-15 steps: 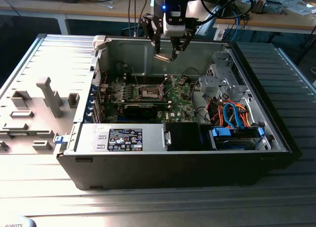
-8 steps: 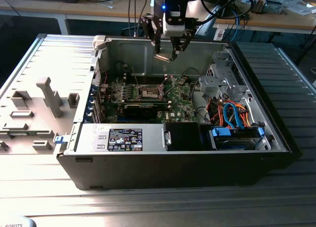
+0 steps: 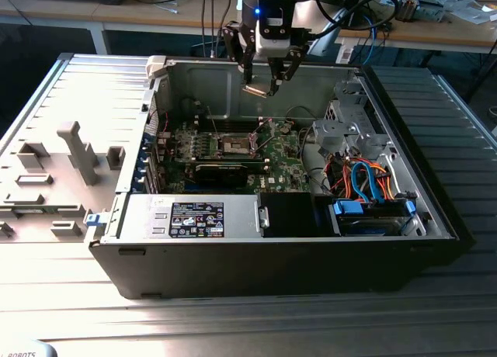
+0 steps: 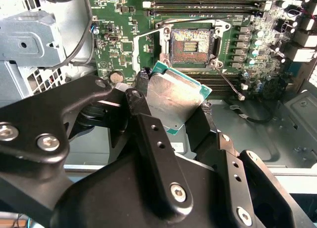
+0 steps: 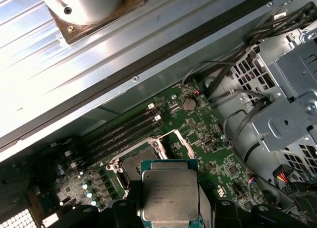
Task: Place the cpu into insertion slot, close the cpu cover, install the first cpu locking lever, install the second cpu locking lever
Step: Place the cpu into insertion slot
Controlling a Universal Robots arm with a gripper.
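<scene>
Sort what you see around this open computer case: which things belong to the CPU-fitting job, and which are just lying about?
Job: cpu, held in the gripper; insertion slot, empty, on the motherboard.
Lying about: power supply; blue and orange cables; grey blocks outside the case; coin battery.

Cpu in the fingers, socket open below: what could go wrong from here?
1. The silver-topped square cpu is gripped by its edges in the black gripper and looks turned against the square tan-and-dark insertion slot. Landing askew could bend the bare pins.
2. A thin open metal locking lever lies beside the slot and might snag the fingers.
</scene>
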